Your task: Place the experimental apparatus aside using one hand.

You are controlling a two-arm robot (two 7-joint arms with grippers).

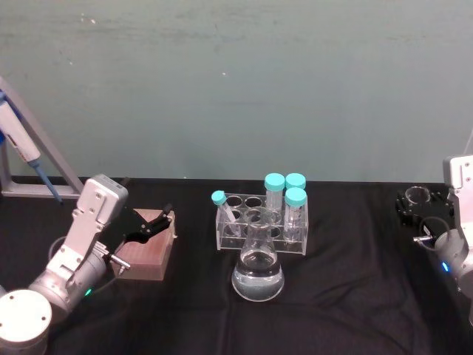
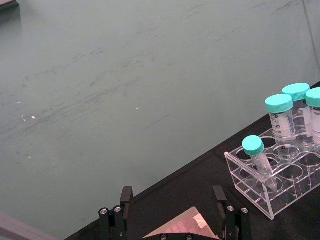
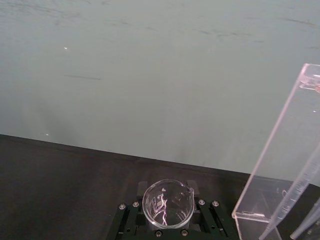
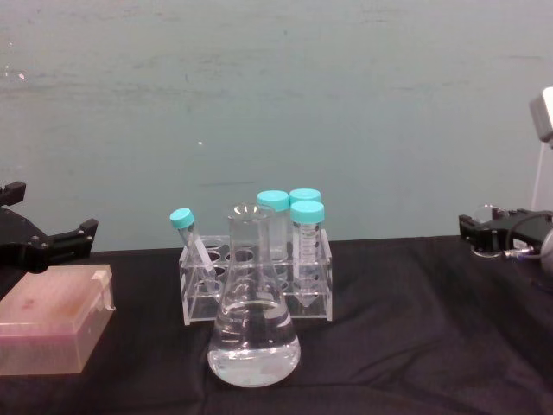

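Note:
A small glass beaker (image 3: 166, 202) sits between the fingers of my right gripper (image 1: 417, 205), which is shut on it at the table's right edge, above the black cloth. The beaker (image 4: 489, 213) and right gripper (image 4: 494, 233) also show from the side. Close beside them stands a tall narrow acrylic stand (image 3: 280, 165) holding long tubes. The conical flask (image 1: 257, 270) with clear liquid stands mid-table, in front of a clear rack (image 1: 262, 225) of teal-capped tubes. My left gripper (image 1: 157, 220) is open at the left, over a pink box (image 1: 148, 251).
The pink box (image 4: 52, 328) lies at the table's left, under the left gripper (image 2: 172, 200). A blue-and-white pipette (image 1: 22, 148) hangs on a grey frame at the far left. A green wall rises behind the black-covered table (image 1: 355, 281).

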